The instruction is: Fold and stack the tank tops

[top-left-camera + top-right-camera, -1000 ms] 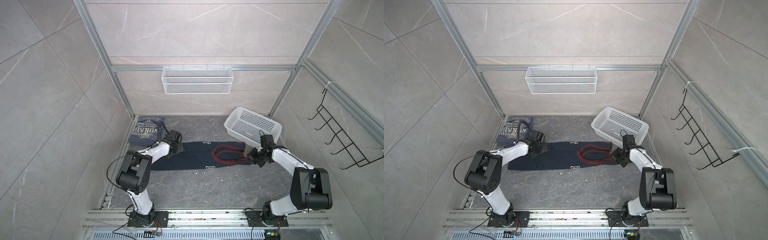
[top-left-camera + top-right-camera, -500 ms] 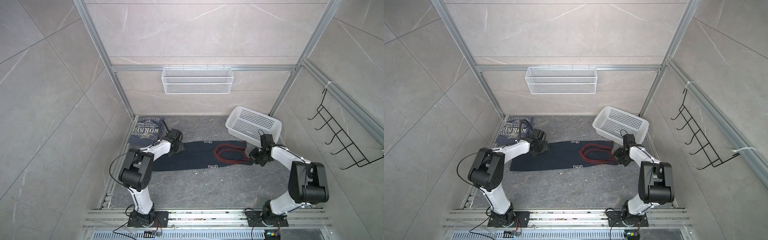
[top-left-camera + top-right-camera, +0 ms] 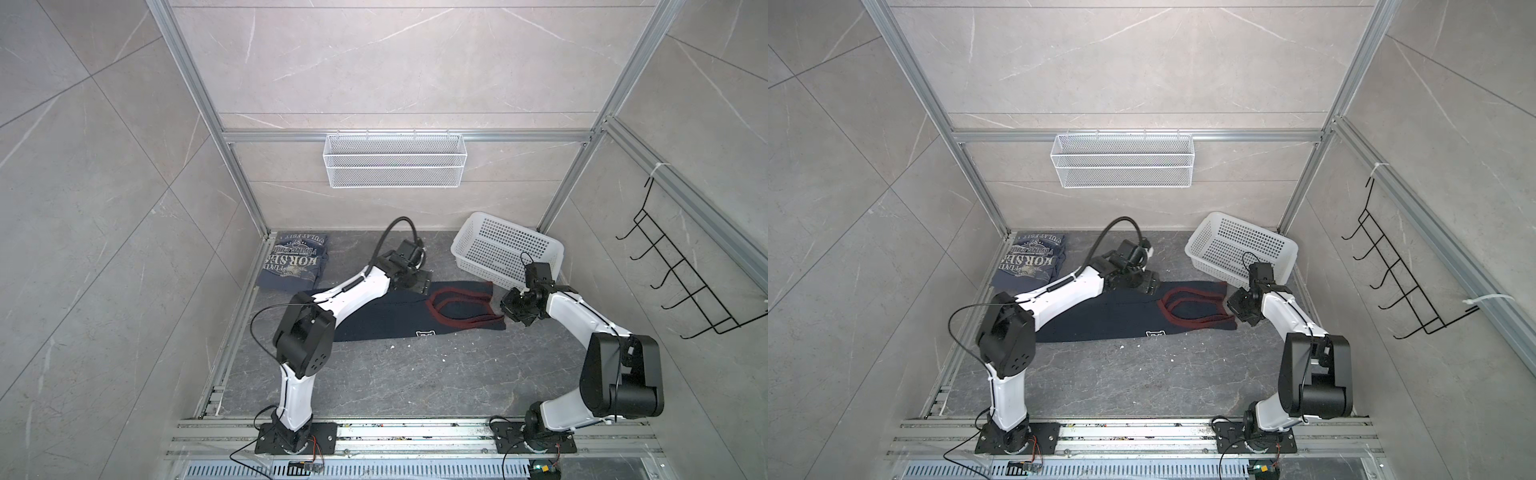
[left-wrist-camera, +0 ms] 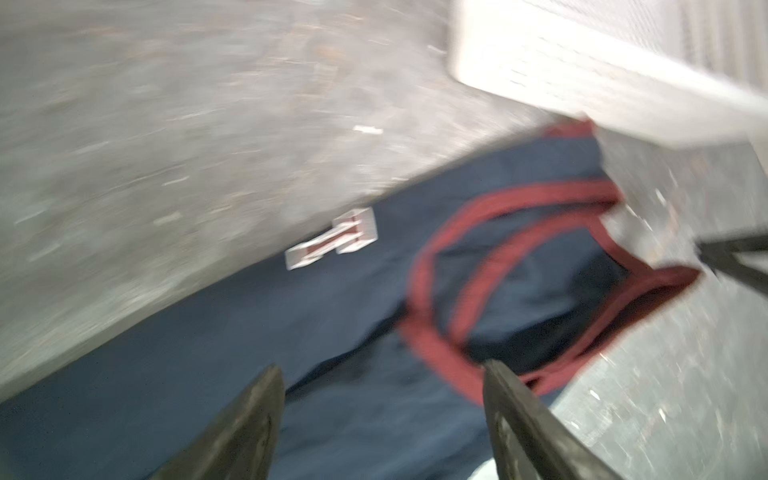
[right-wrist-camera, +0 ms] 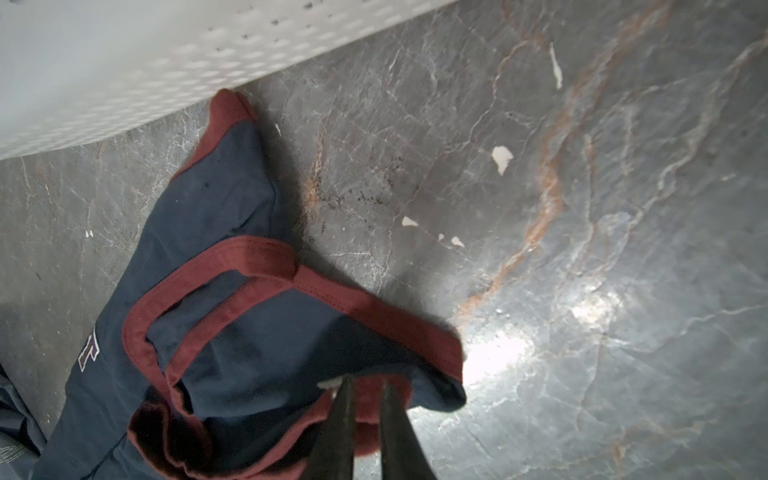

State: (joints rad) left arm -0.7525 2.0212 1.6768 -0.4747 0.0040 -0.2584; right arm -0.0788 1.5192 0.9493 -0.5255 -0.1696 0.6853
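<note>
Grey marble floor (image 3: 374, 374): slate-blue tank top (image 3: 295, 266) sits folded far left. The left gripper (image 4: 381, 370), jaws wide, has swung over the navy tank top (image 3: 386, 320). The right gripper (image 5: 365, 384) has just loosened at its maroon straps, so a crosswise fold likely comes next.

Both top views are looking steeply down from high above the arm bases (image 3: 1013, 440), sharing the whole floor (image 3: 395, 374). Wrist cams are hovering close over the navy tank top (image 4: 332, 311), both catching the white basket (image 5: 104, 83).
</note>
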